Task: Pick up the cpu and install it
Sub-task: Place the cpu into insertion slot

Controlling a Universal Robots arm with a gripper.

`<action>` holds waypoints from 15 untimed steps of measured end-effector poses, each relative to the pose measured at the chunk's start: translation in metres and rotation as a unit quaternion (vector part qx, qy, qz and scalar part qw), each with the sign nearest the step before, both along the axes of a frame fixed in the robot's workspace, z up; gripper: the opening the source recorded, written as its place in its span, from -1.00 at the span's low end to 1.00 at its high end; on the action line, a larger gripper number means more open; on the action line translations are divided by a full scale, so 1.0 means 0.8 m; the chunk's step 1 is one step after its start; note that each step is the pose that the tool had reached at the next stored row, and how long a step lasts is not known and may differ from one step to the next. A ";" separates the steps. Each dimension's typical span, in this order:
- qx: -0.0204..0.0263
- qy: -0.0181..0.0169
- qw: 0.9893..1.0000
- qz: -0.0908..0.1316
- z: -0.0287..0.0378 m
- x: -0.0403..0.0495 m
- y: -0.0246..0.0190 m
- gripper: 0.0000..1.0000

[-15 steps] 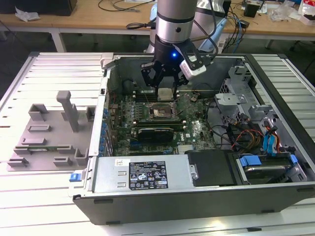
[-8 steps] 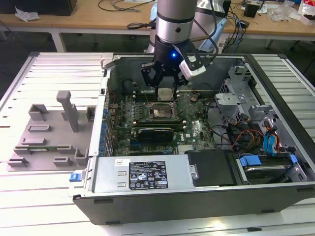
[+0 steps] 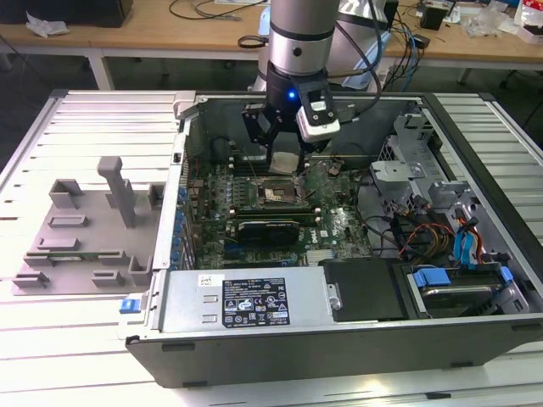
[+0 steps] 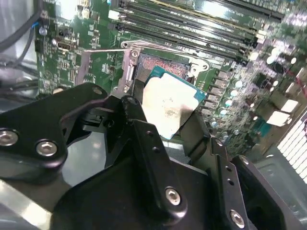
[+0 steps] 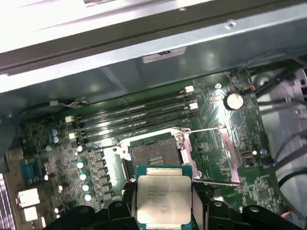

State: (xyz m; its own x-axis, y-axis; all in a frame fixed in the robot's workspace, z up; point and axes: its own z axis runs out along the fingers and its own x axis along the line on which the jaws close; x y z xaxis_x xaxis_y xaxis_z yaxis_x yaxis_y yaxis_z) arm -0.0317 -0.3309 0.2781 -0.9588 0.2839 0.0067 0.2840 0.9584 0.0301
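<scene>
Finding: clamping the cpu by two opposite edges between the fingers of the gripper, leaving its underside free for seating, and hovering it above the open socket, apart from it, with retaining frame swung aside to admit it.

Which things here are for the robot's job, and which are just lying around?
For the job:
the gripper, shut on the cpu
the open socket near it

Just lying about:
the grey plastic fixture at the exterior view's left
the blue cables
the round battery
the memory slots
</scene>
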 end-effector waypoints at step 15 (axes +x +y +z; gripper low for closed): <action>0.000 0.000 0.984 -0.176 -0.0013 0.000 0.0000 0.09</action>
